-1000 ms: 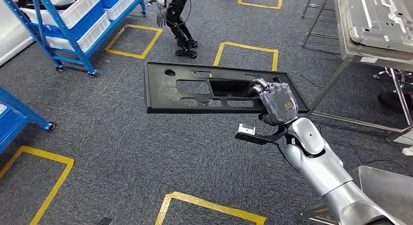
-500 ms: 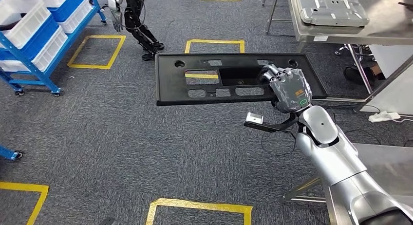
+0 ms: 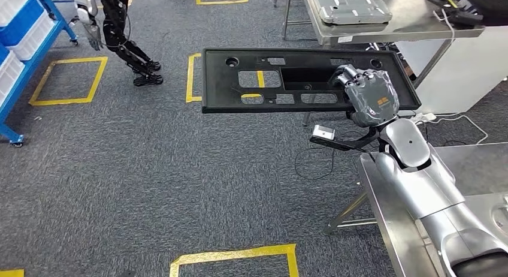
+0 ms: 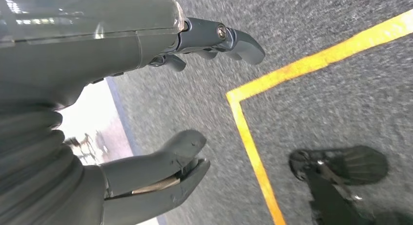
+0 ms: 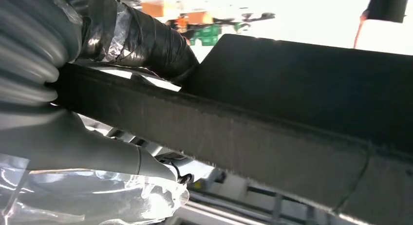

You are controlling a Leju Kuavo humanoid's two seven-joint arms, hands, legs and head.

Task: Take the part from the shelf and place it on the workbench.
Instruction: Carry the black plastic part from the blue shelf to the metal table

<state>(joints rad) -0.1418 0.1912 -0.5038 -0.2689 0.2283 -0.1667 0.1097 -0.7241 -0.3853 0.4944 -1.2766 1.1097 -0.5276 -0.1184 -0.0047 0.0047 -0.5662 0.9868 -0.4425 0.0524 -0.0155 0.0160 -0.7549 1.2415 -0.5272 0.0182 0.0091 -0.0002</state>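
Note:
The part is a long flat black plastic panel (image 3: 269,79) with several cut-outs, held level above the carpet in the head view. My right hand (image 3: 368,97) grips its near edge toward the right end, fingers curled over the top. The right wrist view looks along the panel's dark edge (image 5: 272,142), with the taped thumb (image 5: 136,35) above it and the back of the hand below. In the left wrist view my left hand (image 4: 160,108) hangs over the floor, fingers apart, holding nothing. A steel workbench (image 3: 389,25) stands beyond the panel, and another steel workbench corner (image 3: 389,223) lies beside my right arm.
A grey metal part (image 3: 353,7) lies on the far workbench, with black cables at its right end. A blue shelf with white bins (image 3: 18,37) stands at far left. Another dark robot's legs (image 3: 123,40) stand near it. Yellow floor squares (image 3: 233,256) mark the carpet; white cables trail at right.
The whole head view has swung right: shelf and floor markings slid left, and the workbenches came further into view. The panel stays in my right hand, held the same way.

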